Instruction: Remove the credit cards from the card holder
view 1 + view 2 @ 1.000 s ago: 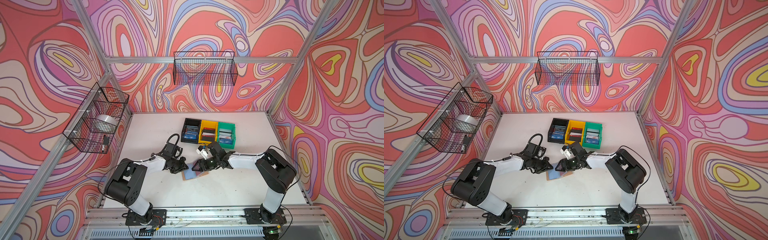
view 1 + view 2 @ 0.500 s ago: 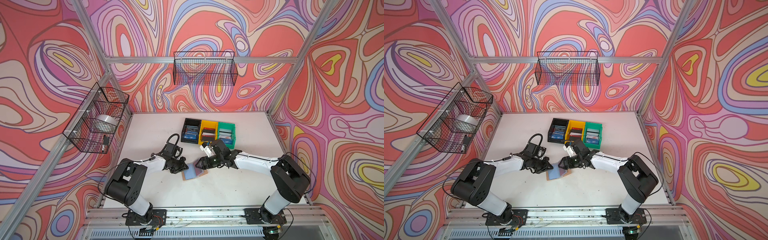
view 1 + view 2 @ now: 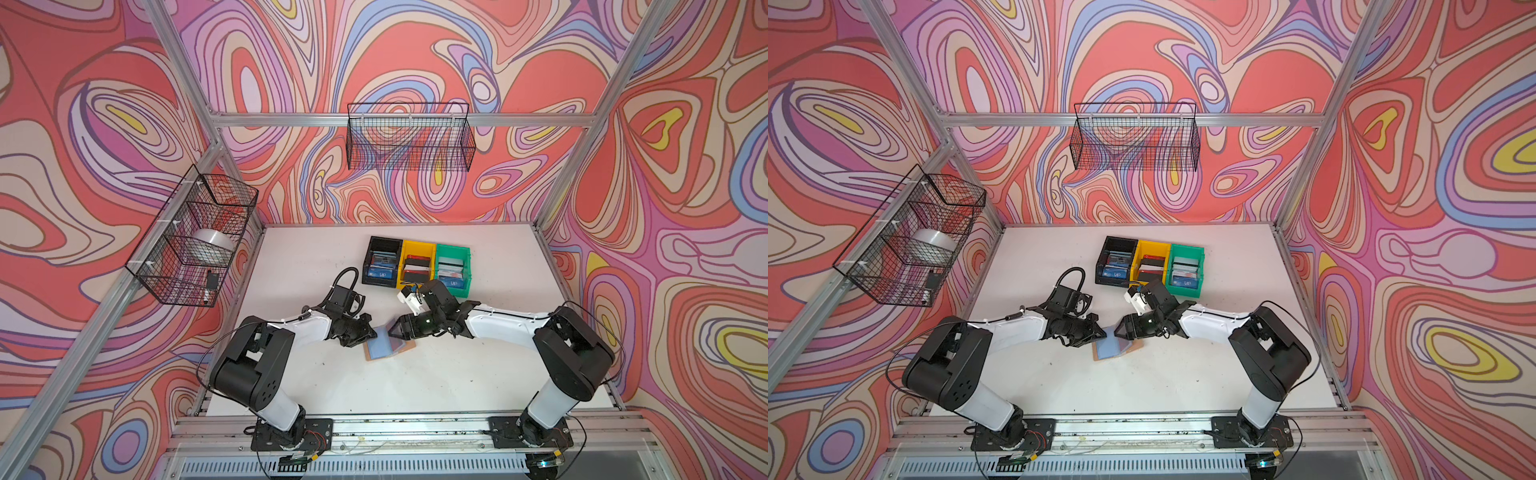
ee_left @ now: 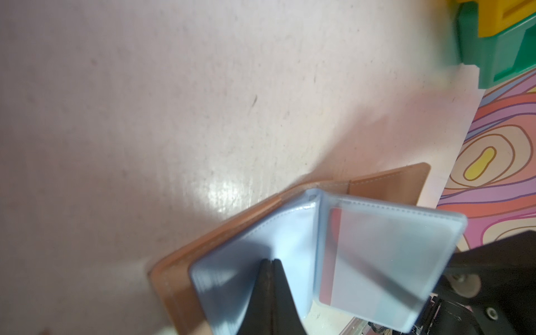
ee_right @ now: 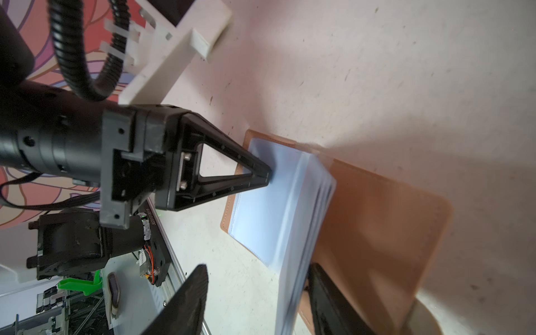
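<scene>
The card holder (image 3: pixel 384 349) (image 3: pixel 1111 351) lies open on the table between both grippers, tan cover down, pale blue sleeves up. My left gripper (image 3: pixel 374 332) (image 4: pixel 271 261) is shut, with its tip pressed on the flat left stack of sleeves (image 5: pixel 261 217). My right gripper (image 3: pixel 392 330) (image 5: pixel 258 266) is open. One of its fingers (image 5: pixel 324 290) is behind a sleeve page that stands raised off the tan cover (image 5: pixel 377 217). Through that raised sleeve, in the left wrist view, I see the edge of a red credit card (image 4: pixel 333 232).
Black (image 3: pixel 380 259), yellow (image 3: pixel 417 266) and green (image 3: pixel 453 270) bins holding cards stand in a row just behind the grippers. Wire baskets hang on the left wall (image 3: pixel 195 237) and the back wall (image 3: pixel 409 137).
The right arm has stretched out and its elbow has swung to the right, while its gripper stayed at the holder with the sleeve page raised. The left gripper has not moved.
</scene>
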Robot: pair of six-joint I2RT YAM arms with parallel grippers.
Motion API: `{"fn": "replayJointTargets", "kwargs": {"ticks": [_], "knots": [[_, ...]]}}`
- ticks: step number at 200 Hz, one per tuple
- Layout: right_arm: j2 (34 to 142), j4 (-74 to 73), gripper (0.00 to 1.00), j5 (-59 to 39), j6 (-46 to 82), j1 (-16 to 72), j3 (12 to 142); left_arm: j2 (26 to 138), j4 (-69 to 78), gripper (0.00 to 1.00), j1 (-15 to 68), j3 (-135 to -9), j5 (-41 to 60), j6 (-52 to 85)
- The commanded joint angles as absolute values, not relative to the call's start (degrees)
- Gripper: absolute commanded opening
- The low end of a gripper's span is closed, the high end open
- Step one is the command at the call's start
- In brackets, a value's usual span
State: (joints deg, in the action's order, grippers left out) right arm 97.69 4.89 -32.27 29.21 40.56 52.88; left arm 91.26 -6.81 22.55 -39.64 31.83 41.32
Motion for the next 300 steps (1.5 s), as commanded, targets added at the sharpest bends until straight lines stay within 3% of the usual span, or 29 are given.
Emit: {"fn": "replayJointTargets", "kwargs": {"ticks": [1,90,300], "knots": [[99.46,3.43,0.57,-33.96,29.69,40.78,52.95,92.64,-7.92,0.00,22.24,-38.95,30.76,40.96],[93.54,9.36,0.57,-28.52,27.77,40.78,53.53,93.24,-7.74,0.00,22.32,-39.11,31.07,40.88],[97.44,3.42,0.56,-34.46,29.79,41.03,54.88,94.31,-6.66,0.00,22.26,-38.85,31.73,40.89]]}}
